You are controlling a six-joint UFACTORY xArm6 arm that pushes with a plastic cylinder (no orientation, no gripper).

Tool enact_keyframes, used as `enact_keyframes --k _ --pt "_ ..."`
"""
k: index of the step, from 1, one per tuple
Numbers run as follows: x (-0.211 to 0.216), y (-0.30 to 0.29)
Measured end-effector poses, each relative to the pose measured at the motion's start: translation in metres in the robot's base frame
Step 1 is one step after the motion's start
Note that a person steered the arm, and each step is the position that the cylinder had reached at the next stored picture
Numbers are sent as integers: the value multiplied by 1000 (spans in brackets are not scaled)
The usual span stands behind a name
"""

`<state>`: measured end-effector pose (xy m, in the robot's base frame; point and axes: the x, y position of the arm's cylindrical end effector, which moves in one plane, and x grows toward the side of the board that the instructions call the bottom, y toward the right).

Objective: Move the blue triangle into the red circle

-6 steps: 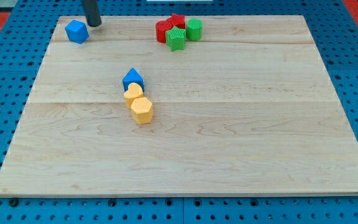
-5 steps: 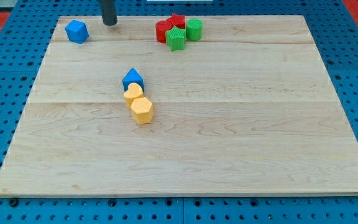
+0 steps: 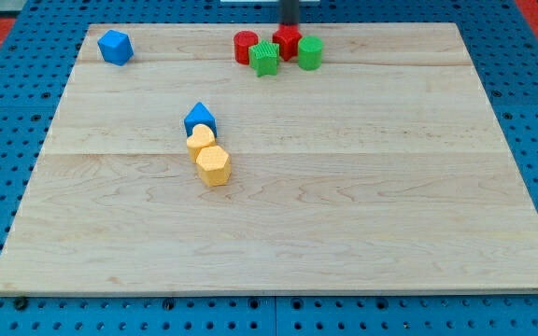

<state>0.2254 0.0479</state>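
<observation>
Wood makes up the surface (image 3: pixel 362 187), a pale board of planks on a blue pegboard, and it looks smooth enough for blocks to slide freely. At the view's top my tip (image 3: pixel 289 25) sits at the back edge, just behind the red block (image 3: pixel 287 41) that I cannot shape for sure. The end effector is only a bare rod: it has no jaws to open and holds nothing, merely touching or nearly touching that block.

A cluster of 4 lies there: the red circle (image 3: pixel 245 46) at its left, the green star (image 3: pixel 265 57) just beside it, then the red block and a green cylinder (image 3: pixel 310 52) at the right.

Well apart, left of the middle, stands the blue triangle (image 3: pixel 200 119), with a yellow heart (image 3: pixel 200 140) touching its near side and a yellow hexagon (image 3: pixel 213 165) below that. A blue cube (image 3: pixel 115 46) sits alone at the top left.

The triangle looks like light, rigid plastic, likely to skid and spin if struck off-centre. It cannot be grasped; I judge the push should meet its lower-left face squarely, driving it up and right toward the circle.
</observation>
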Motion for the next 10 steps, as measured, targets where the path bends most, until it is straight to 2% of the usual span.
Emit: enact_keyframes --k 1,2,4,5,6,7,8,9,10 --pt "67 0" --pt "75 15" --pt "167 3" --pt "213 -68" --pt "204 -139" --pt "175 -186" --pt "157 -155" --pt "167 -146" --pt "161 -106"
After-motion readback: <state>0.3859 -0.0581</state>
